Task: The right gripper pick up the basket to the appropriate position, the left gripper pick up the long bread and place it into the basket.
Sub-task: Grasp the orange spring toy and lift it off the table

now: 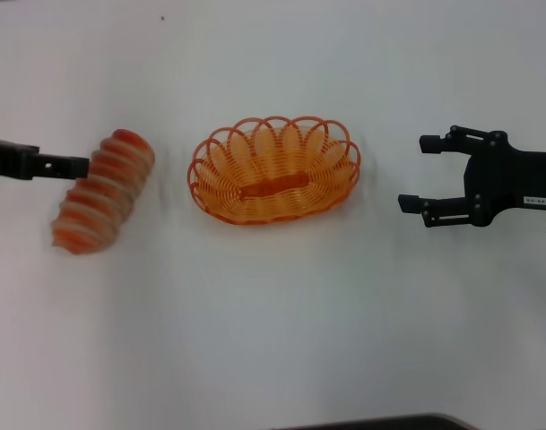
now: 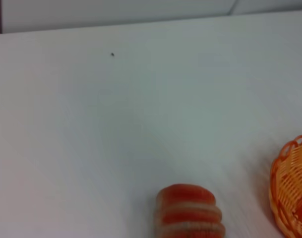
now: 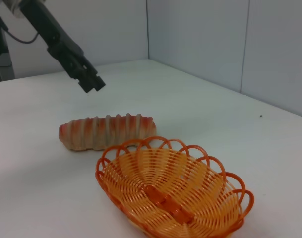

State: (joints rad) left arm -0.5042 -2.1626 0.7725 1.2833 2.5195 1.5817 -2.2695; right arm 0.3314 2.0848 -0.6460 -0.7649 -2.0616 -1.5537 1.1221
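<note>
Basket (image 1: 274, 170) sits at worktop (image 1: 273, 340) centre, upright. Long bread (image 1: 102, 191) lies at its 9 o'clock, apart from the rim. Left hand (image 1: 80, 167) hovers above the bread; finger state cannot be determined. Right hand (image 1: 418, 172), fingers spread and released, waits at the basket's 3 o'clock, well apart.

One end of the long bread (image 2: 189, 212) lies on the white table (image 2: 141, 124), near the basket (image 2: 292, 183).
</note>
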